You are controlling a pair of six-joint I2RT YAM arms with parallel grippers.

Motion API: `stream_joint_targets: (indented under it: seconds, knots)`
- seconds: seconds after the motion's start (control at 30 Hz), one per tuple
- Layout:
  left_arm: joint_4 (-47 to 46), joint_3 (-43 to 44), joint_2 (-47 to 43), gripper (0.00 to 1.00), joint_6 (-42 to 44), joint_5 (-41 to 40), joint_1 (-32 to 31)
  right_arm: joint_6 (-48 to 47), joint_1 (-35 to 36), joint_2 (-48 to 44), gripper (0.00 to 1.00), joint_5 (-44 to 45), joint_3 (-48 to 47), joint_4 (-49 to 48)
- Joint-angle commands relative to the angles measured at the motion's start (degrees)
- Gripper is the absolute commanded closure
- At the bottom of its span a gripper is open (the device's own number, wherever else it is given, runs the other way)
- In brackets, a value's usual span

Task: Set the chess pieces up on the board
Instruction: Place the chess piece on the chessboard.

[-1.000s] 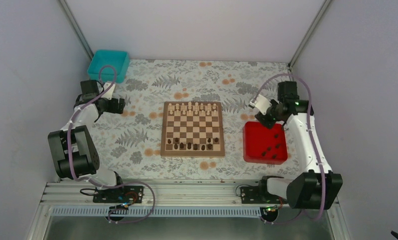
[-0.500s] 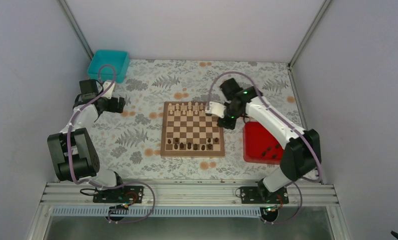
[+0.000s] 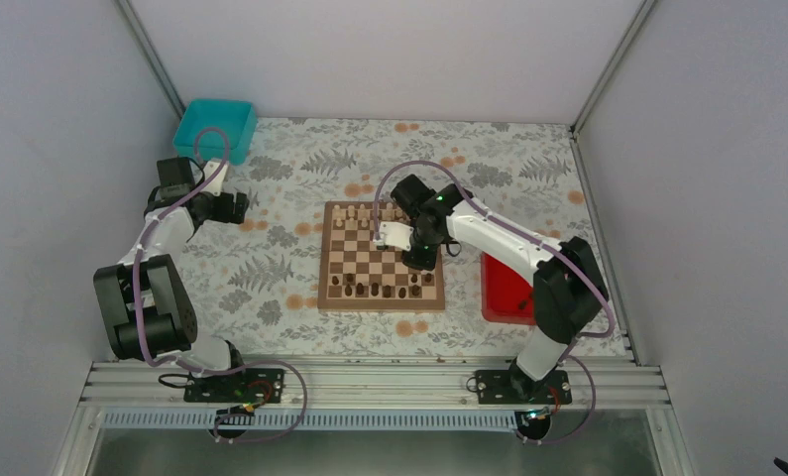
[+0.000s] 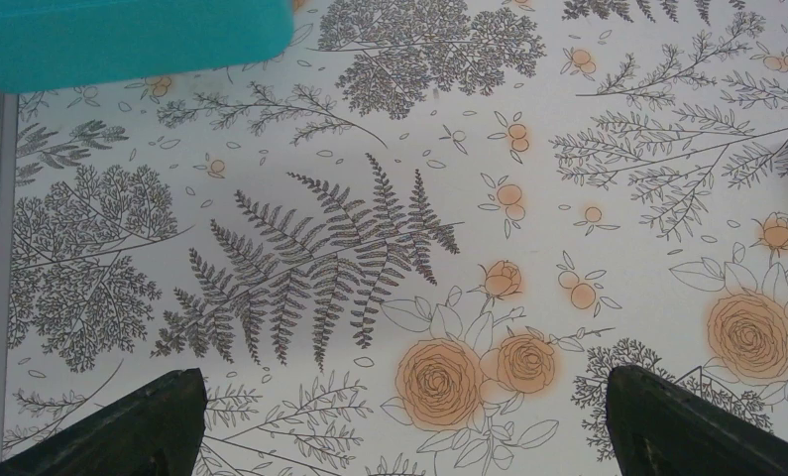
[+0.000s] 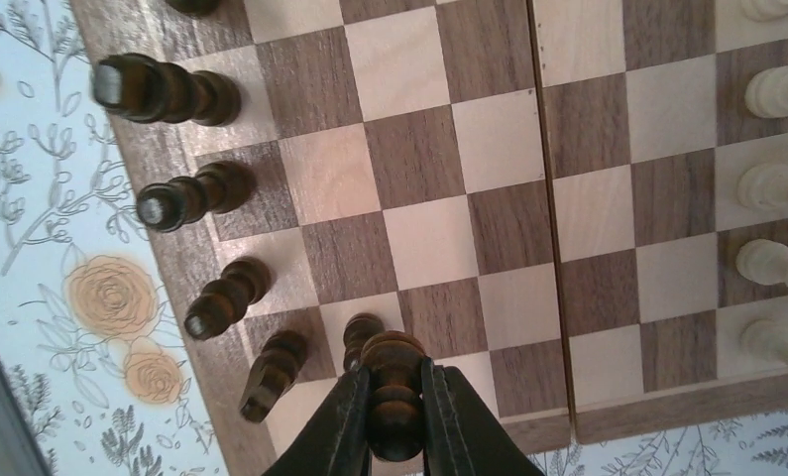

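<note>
White panels wall in a worktop (image 3: 271, 268) covered with a fern-and-rose print. At its centre sits the square wooden chessboard with tan and dark brown squares and a brown rim (image 3: 381, 256).

The right arm stretches from its base across the red square tray (image 3: 504, 293) and over the board's right half. The left arm is folded well apart at the far left, near the teal plastic bin (image 3: 214, 129). Its left pincer (image 4: 394, 426) hangs spread wide over bare print, holding nothing.

The task looks roughly half done for the dark side. The pale cream chess pieces (image 5: 771, 91) fill the two far rows. Only a partial line of the dark brown-black chess pieces (image 5: 191, 195) stands along the near rim, with gaps among them and most of the second row bare. The arm hides part of the tray, so I cannot tell how many remain there.

The right pincer (image 5: 394, 382) is clamped on one turned dark pawn-like piece (image 5: 392, 349), above squares near the board's near right corner.

Room there is tight. Two standing dark pieces are just beside the held one, and the rim lies close on two sides. The middle of the board is open, so the freest approach is probably from above or from the centre.
</note>
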State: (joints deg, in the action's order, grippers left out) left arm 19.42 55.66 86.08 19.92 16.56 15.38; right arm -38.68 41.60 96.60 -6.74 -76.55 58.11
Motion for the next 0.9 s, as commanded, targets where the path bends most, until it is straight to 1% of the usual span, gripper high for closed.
stream_joint_targets:
  seconds: [0.0, 0.13, 0.43, 0.87]
  knots:
    - [0.61, 1.51, -1.76, 0.00, -0.51, 0.77, 0.36, 1.45, 1.29, 3.11, 0.86, 2.36, -0.12, -1.70]
    - [0.50, 1.39, -1.73, 0.00, -0.50, 0.67, 0.36, 1.47, 2.18, 5.68, 0.86, 3.98, 0.03, -2.78]
    - [0.32, 1.22, -1.55, 0.00, -0.32, 0.94, 0.35, 1.24, 3.72, 9.31, 0.86, 4.67, -1.25, -2.28]
    - [0.27, 1.12, -1.46, 0.00, -0.24, 1.09, 0.36, 1.02, 4.13, 10.18, 0.86, 3.58, -1.49, -2.97]
